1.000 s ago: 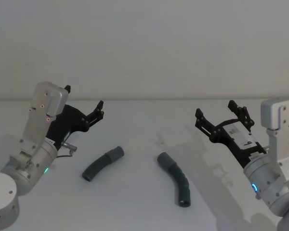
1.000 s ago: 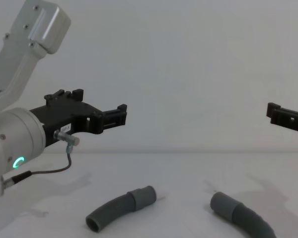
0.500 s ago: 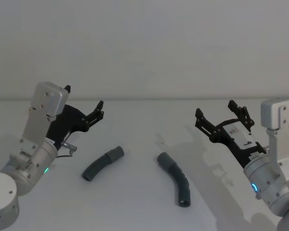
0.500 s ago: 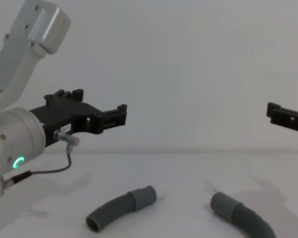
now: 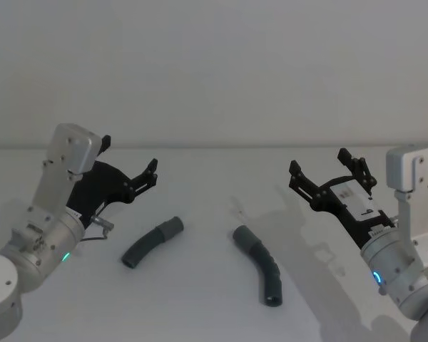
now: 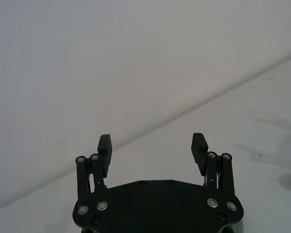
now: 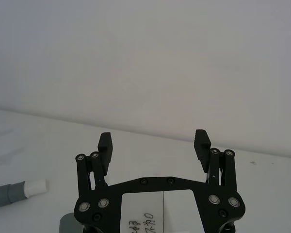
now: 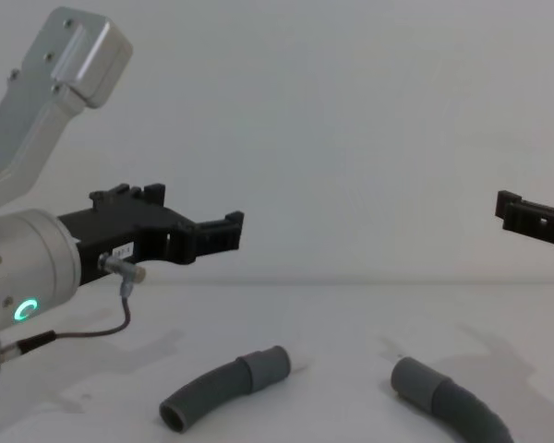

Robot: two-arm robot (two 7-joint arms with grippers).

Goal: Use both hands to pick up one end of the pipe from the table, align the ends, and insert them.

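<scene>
Left claw (image 5: 129, 153): jaws spread wide, empty, raised off the bench (image 5: 200, 313). Left hose piece (image 5: 150, 243) lies flat on the bench below this claw and a little inboard, not touching it, with its grey cuff (image 5: 173, 226) pointing inboard. Right claw (image 5: 319, 161): jaws also spread, empty, raised. Right hose piece (image 5: 261, 263) lies inboard of that claw, nearer the robot, and is untouched. The two pieces are apart.

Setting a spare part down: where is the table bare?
Bare: the white matte table behind the curved dark grey ribbed left hose piece and right hose piece, and its near edge. Tightest between their cuffs. The black two-jaw left gripper and right gripper hover open at the sides.
</scene>
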